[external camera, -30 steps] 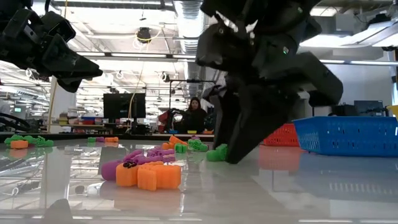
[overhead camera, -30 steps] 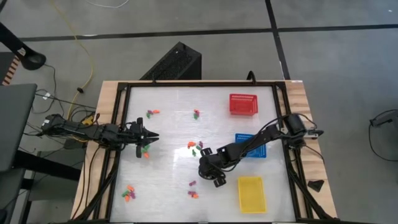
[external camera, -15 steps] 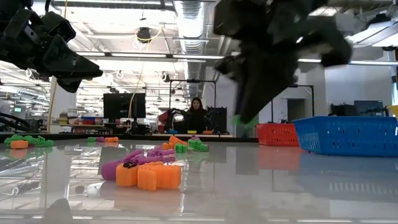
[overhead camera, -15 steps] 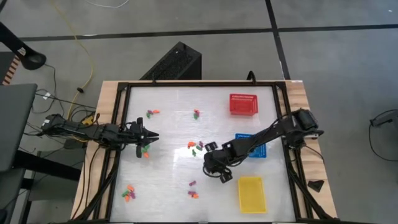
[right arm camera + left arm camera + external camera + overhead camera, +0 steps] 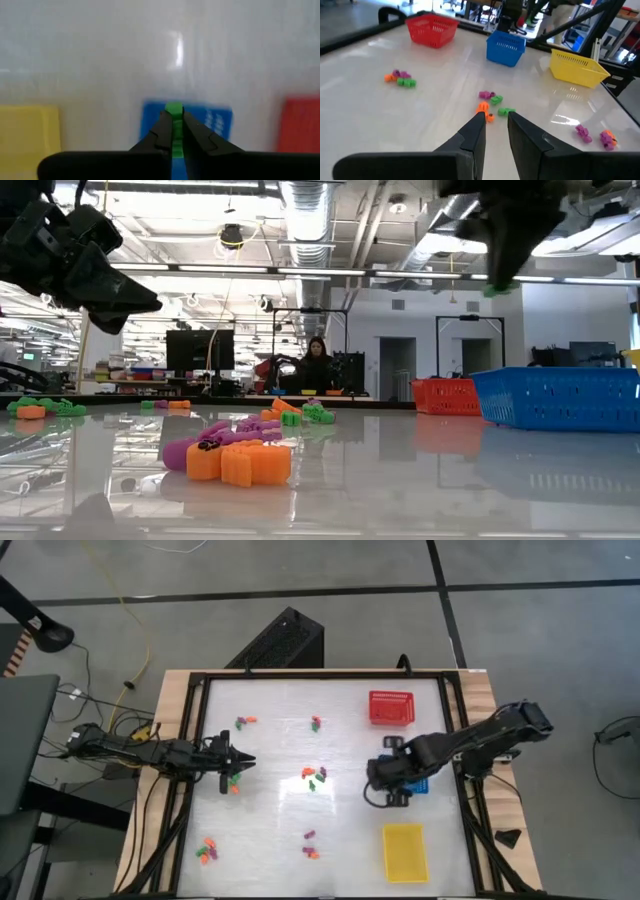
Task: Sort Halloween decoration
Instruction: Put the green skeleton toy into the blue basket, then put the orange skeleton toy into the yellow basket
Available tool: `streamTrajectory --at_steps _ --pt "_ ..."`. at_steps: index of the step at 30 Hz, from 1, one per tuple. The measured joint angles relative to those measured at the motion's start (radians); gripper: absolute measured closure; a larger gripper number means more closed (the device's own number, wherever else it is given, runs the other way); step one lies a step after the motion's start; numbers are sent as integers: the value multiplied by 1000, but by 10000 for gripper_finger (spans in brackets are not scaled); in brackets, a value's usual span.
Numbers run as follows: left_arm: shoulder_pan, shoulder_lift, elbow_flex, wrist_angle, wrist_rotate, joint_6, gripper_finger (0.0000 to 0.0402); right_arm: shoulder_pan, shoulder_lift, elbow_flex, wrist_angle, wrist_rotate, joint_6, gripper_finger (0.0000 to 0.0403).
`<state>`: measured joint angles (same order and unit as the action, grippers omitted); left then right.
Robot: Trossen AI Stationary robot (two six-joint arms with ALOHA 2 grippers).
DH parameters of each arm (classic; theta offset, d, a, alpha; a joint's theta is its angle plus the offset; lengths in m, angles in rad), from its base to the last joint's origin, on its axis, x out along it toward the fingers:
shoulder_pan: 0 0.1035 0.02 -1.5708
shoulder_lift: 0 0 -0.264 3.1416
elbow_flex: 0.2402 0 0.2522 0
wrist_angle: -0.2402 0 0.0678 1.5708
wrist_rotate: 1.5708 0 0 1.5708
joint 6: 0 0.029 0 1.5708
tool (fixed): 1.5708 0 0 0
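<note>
Right end effector, raised above the bench beside the blue basket, is clamped on a green trinket. The fingers hide most of the trinket; its visible strip runs lengthwise between them, its tip slightly past the fingertips. In the high view it is hidden under the arm. Left end effector hovers at the bench's left edge, fingers slightly apart and holding nothing. Other trinkets lie in small clusters across the bench; their individual shapes are unclear.
</note>
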<state>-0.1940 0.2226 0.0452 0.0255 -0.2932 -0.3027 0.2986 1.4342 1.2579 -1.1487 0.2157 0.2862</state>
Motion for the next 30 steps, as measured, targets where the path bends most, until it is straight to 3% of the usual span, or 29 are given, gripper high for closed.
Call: streamTrajectory --at_steps 5,15,21,30 --pt "0 0 0 -18 10 -51 331 -30 -89 -63 -34 0 82 358" --pt "0 0 0 -8 18 102 331 -96 -136 -246 27 -56 162 347" --pt "0 0 0 -8 21 62 331 -150 -137 -332 79 -59 241 307" --pt "0 0 0 31 46 33 331 -191 -137 -341 90 -161 329 227"
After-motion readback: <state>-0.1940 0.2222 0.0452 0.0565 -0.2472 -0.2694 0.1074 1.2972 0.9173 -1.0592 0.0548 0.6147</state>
